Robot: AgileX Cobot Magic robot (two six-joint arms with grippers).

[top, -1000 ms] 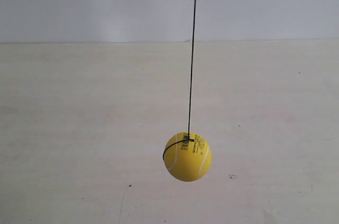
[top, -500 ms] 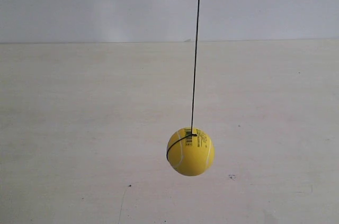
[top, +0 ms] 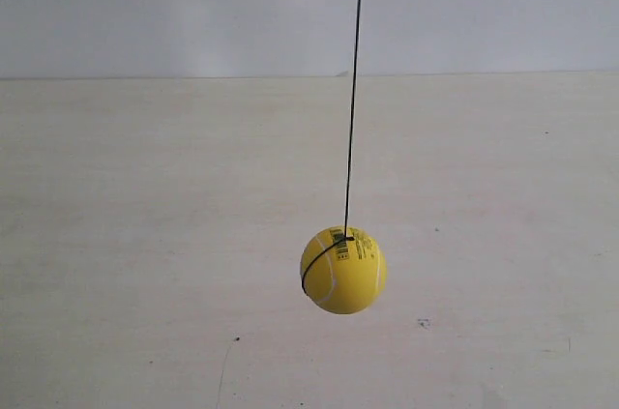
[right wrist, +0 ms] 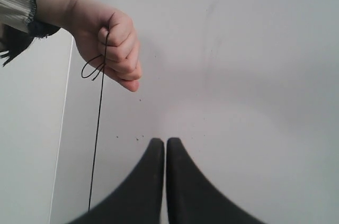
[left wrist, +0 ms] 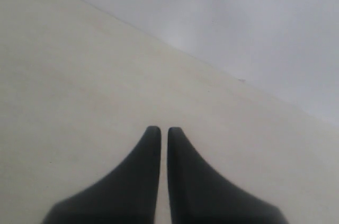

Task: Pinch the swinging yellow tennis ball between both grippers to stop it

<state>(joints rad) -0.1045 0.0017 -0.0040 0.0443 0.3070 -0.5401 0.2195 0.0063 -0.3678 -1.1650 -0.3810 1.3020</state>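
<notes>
Hanging from a thin black string (top: 354, 90), the fuzzy bright yellow tennis ball (top: 343, 270) is seen over the pale wooden table (top: 145, 235) in the exterior view. Left wrist view: the black wedge-shaped left claw (left wrist: 159, 131) is narrowed to a slit, nothing gripped. Right wrist view: the black right claw (right wrist: 160, 142) is narrowed too, and the string is held in a person's fist (right wrist: 108, 49).

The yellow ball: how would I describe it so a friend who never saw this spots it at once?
Find the wide pale table below the grey wall. A thin black string drops from above, and the yellow tennis ball hangs at its end. It alone is bright and round, with white seams.
</notes>
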